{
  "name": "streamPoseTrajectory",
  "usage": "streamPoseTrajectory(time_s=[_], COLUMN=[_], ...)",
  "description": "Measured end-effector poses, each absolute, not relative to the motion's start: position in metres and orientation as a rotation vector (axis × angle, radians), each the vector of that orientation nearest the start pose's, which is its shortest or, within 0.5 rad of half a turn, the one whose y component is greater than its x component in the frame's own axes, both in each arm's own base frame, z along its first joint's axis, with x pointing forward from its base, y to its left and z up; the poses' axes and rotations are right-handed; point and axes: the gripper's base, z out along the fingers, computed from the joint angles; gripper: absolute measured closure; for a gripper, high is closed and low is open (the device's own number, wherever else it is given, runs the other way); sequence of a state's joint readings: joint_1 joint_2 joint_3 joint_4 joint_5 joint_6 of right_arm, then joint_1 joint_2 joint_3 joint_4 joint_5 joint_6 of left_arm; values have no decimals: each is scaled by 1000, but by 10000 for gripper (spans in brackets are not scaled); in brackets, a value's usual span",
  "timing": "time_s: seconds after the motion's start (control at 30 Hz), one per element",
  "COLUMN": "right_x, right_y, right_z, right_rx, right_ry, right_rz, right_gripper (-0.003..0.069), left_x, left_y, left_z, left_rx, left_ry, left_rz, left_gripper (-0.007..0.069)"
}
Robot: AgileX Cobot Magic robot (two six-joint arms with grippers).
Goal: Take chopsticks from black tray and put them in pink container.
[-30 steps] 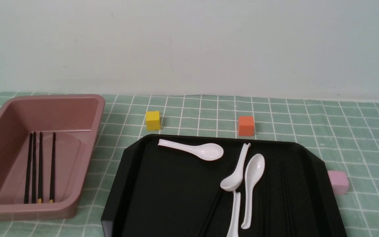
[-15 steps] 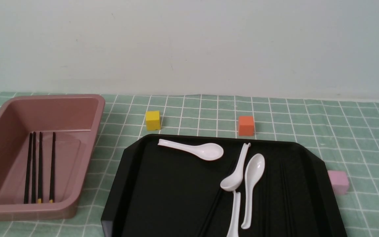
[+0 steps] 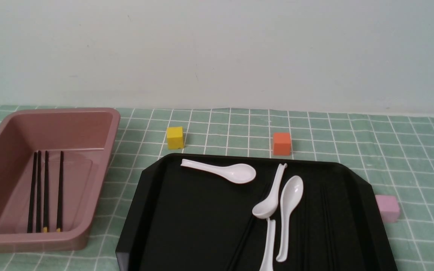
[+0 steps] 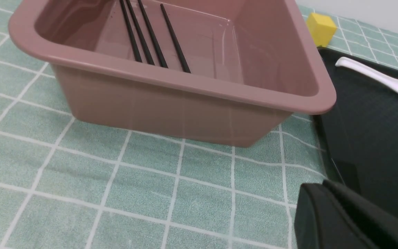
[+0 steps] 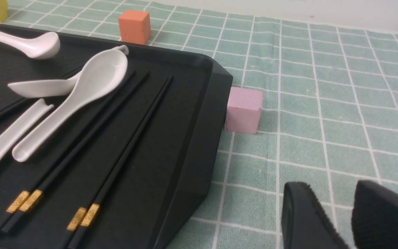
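Note:
The pink container [image 3: 102,150] stands at the left and holds several black sticks [image 3: 46,188]; two of them show yellow ends. The black tray [image 3: 187,226] fills the middle and right. In the right wrist view two pairs of chopsticks [image 5: 124,152] with gold bands lie side by side in the tray [image 5: 192,138], next to the spoons. Neither gripper shows in the front view. My left gripper [image 4: 323,185] is shut and empty, low over the cloth by the tray's left edge, near the container [image 4: 185,81]. My right gripper [image 5: 333,188] is open and empty over the cloth, right of the tray.
Several white spoons [image 3: 236,173] lie in the tray, one crossing a diagonal black stick [image 3: 245,237]. A yellow cube [image 3: 174,137] and an orange cube [image 3: 281,143] sit behind the tray. A pale pink cube [image 3: 387,207] is close against its right edge. A green checked cloth covers the table.

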State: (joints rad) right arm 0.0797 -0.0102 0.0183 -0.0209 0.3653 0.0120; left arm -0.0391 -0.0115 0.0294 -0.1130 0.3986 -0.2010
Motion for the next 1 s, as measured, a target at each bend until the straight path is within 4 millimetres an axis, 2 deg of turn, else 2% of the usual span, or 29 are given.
streamPoseTrajectory(time_s=[1.0], right_x=[53], right_y=[4], right_z=[175], right_rx=[-76], right_ry=[1856], right_rz=[43], right_gripper=[419], left_x=[52], left_y=[-6], left_z=[168], left_rx=[-223], left_ry=[1894], left_rz=[-275], left_gripper=[585])
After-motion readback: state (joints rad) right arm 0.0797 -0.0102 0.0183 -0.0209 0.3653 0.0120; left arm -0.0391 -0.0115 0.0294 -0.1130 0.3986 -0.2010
